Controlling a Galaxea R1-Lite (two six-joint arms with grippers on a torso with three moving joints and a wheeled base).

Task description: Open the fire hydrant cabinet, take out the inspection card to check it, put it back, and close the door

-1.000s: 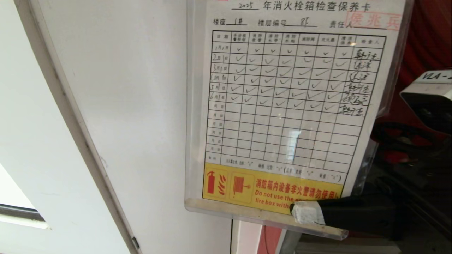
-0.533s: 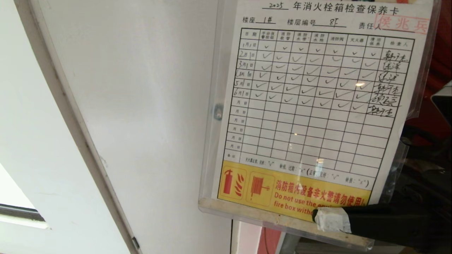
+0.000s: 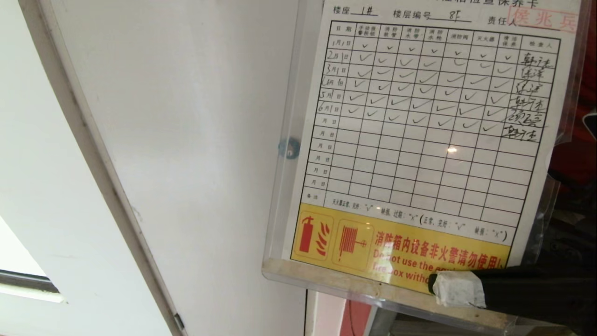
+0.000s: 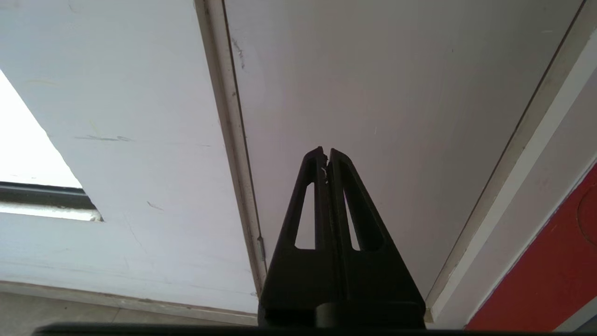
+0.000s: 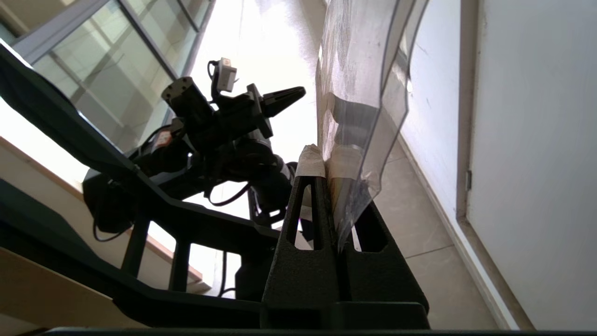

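head view close on the inspection card (image 3: 419, 140) — right wrist view shares it edge-on.

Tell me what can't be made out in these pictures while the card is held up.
- Inspection card: title row cut off by the head view's top edge.
- Yellow warning strip: English text partly covered by the right gripper.
- Fire hydrant cabinet: inside mostly hidden behind the card, head view.
- Card print: unreadable edge-on in the right wrist view.
- Left gripper: outside the head view.

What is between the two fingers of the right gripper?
The lower edge of the inspection card in its clear sleeve is pinched between the fingers of the right gripper, best seen in the right wrist view.
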